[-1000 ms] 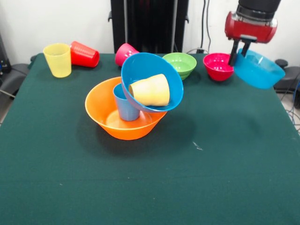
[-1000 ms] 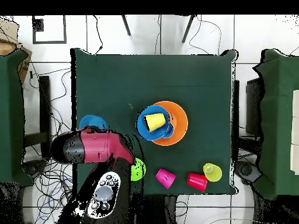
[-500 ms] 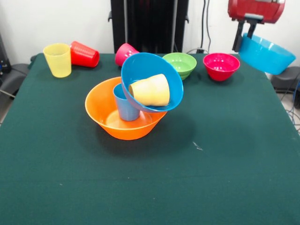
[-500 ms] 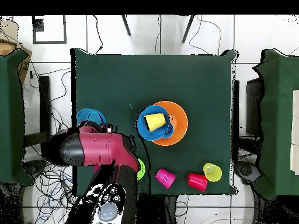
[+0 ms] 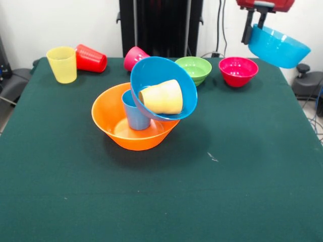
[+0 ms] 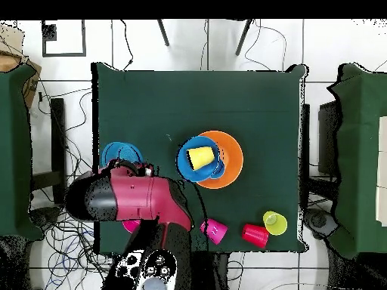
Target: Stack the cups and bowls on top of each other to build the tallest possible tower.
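My gripper (image 5: pixel 253 31) is high over the table's far right corner, shut on the rim of the small blue bowl (image 5: pixel 278 46), which hangs tilted in the air to the right of the magenta bowl (image 5: pixel 238 70). The tower stands mid-table. It is the large orange bowl (image 5: pixel 132 123), with the light blue cup (image 5: pixel 135 115) upright in it. The large blue bowl (image 5: pixel 162 86) leans on that cup, and the pale yellow cup (image 5: pixel 162 97) lies inside the blue bowl. In the overhead view the small blue bowl (image 6: pixel 119 153) shows beside the arm (image 6: pixel 136 198), left of the tower (image 6: pixel 212 160).
The green bowl (image 5: pixel 194 68) sits at the far edge beside the magenta bowl. The pink cup (image 5: pixel 135 57) and red cup (image 5: pixel 91 58) lie on their sides at the far edge. The yellow cup (image 5: pixel 62 64) stands upright at the far left corner.
The gripper has lifted the small blue bowl higher over the far right corner, and lately moved it slightly left in the front view. The tower and other things have not moved.
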`<state>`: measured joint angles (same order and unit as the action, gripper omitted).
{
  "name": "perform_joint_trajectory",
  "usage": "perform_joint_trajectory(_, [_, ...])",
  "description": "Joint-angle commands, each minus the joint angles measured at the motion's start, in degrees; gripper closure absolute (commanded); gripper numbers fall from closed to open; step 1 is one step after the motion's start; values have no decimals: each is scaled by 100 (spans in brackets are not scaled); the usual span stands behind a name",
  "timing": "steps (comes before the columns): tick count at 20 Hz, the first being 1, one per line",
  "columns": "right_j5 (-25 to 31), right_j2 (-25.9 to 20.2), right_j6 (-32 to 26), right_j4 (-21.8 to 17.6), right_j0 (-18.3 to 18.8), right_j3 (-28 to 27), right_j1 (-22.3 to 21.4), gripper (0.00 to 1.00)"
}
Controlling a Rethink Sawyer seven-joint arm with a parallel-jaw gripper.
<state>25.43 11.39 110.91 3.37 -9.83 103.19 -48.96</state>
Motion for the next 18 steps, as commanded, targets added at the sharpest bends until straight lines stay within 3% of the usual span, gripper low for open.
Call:
perform_joint_trajectory(1, [619, -817, -646, -584, 380, 528, -253, 100])
perform_joint_trajectory(18, [680, -1255, -652, -961, 873, 770, -564, 100])
